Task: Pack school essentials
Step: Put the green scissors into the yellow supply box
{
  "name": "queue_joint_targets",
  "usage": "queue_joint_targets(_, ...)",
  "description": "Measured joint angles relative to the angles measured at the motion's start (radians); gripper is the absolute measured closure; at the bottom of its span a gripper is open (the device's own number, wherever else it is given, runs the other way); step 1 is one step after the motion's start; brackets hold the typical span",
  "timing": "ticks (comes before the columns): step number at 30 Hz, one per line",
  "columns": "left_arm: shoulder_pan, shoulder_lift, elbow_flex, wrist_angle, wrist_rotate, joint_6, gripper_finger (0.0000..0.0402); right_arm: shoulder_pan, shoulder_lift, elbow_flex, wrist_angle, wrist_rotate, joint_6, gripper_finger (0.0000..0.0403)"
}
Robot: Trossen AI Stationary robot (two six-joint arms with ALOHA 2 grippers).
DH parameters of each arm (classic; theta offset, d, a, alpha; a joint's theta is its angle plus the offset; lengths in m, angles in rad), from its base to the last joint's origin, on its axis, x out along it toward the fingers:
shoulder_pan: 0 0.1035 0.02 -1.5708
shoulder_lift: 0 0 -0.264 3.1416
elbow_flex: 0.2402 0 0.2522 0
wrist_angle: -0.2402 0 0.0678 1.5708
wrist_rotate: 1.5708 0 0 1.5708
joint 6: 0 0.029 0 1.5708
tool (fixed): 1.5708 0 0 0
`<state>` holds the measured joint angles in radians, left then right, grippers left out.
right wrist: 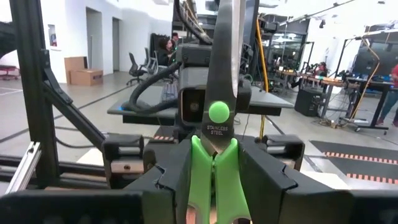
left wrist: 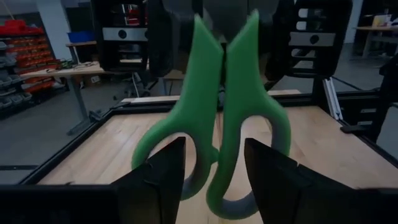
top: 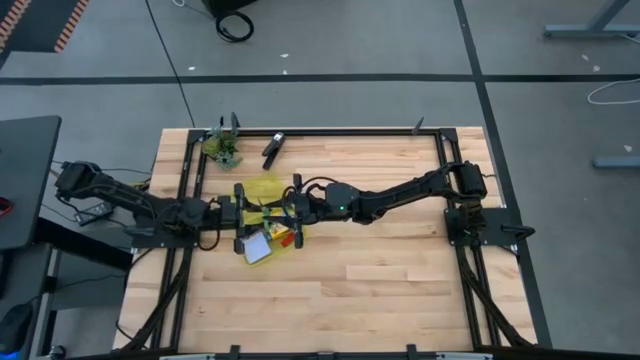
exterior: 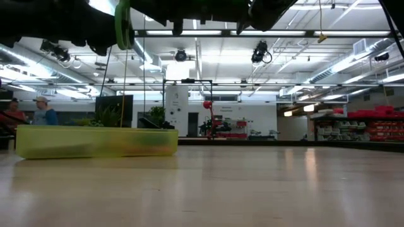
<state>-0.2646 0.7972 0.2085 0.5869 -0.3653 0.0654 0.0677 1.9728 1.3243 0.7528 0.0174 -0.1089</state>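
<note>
Right wrist view: right gripper [right wrist: 216, 151] clamped on the scissors [right wrist: 218, 112] at the green neck just under the pivot, blades running up and away. Opposite, left gripper [left wrist: 214, 143] partly open, one finger on either side of the two handle loops, no clear contact.

Held upright in the air between both arms, loops down. Likely a handover or a regrip, so that the left arm can take the handles and lay the scissors flat. Gripped by the neck, probably, to leave the loops free for the other fingers. Hung over or close beside the yellow-green box [exterior: 95, 142] on the table [top: 400, 280], presumably to keep the drop short.

Blade tips cut off by the frame edge in the right wrist view. From above, scissors mostly buried under the two wrists, box partly covered too. At table height, only one green loop showing below the upper edge, both grippers cropped. Box contents too blurred to name. Clip [top: 273, 147] and clump [top: 222, 148] lying well apart, near the far rail.
</note>
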Motion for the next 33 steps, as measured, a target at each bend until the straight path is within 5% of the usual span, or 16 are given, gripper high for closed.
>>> queue_joint_targets(33,0.0,0.054,0.0,0.099,0.001,0.04,0.0296,0.013,-0.002,0.0,0.006,0.003,-0.018,0.0276)
